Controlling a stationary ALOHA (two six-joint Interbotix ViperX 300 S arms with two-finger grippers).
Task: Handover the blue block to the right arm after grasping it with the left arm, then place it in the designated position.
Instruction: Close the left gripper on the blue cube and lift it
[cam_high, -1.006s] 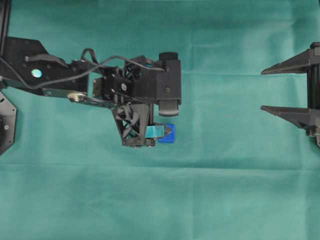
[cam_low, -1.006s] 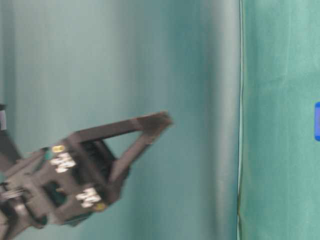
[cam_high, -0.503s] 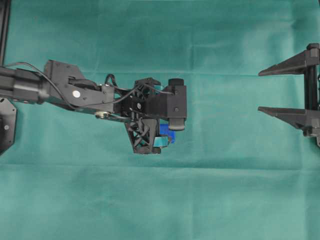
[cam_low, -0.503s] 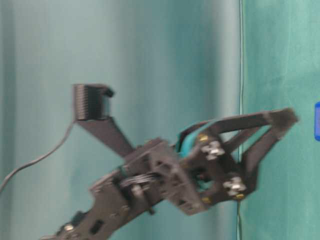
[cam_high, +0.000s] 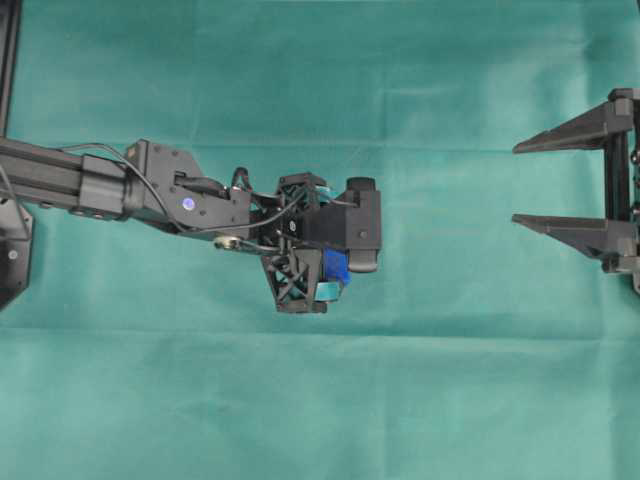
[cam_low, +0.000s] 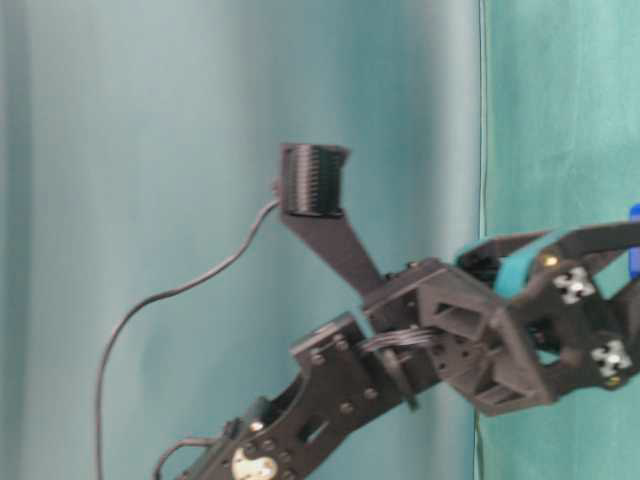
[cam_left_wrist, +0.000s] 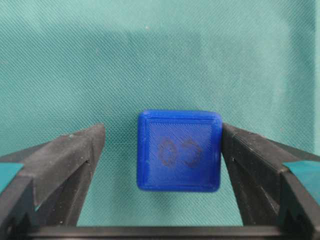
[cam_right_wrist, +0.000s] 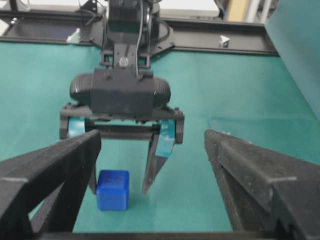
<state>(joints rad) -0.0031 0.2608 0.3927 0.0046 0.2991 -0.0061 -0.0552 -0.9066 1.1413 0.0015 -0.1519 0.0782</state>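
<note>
Right now the left gripper (cam_left_wrist: 165, 145) is down over the blue block (cam_left_wrist: 179, 150), jaws wide open either side, one finger nearly touching it, other apart. Block sits on the green cloth (cam_high: 300, 80), near the centre. Right gripper (cam_high: 560, 180) at cloth's right edge, jaws spread, nothing between.

The left pincer (cam_high: 335, 272) straddles the blue block (cam_left_wrist: 179, 150), its prongs spread: one finger (cam_left_wrist: 250, 160) lies just beside the block's side, while on the other side a clear gap of bare cloth separates block and finger. Ahead of the block the green table (cam_high: 450, 380) lies bare, a wide open lane stretching across to the right pincer (cam_high: 530, 182), which stands well apart at the edge with its prongs spread wide. Only the left arm (cam_high: 120, 185) blocks approach from behind the block.
</note>
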